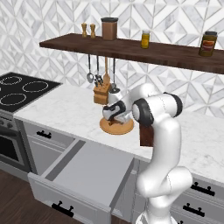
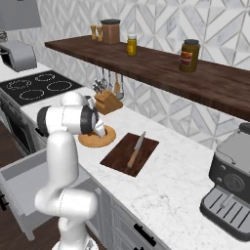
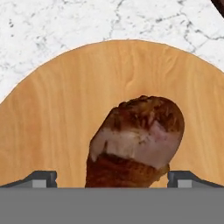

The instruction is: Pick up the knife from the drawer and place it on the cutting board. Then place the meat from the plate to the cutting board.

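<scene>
My gripper (image 3: 113,179) hangs low over the round tan plate (image 3: 57,118), jaws open wide. The reddish-brown meat (image 3: 138,135) lies on the plate between my two fingertips (image 3: 41,178), ungripped. In the left base view the hand (image 1: 114,114) sits right above the plate (image 1: 114,128). To its right, the knife (image 2: 135,150) with the light wooden handle lies on the dark cutting board (image 2: 119,158). The wide grey drawer (image 1: 87,170) stands pulled out below the counter edge, and its inside looks bare.
A wooden knife block (image 1: 101,94) and hanging utensils (image 1: 100,70) stand just behind the plate. The stove (image 1: 22,89) is at the left, and a coffee machine (image 2: 232,183) at the far right. A dark wall shelf (image 2: 161,68) with jars runs overhead.
</scene>
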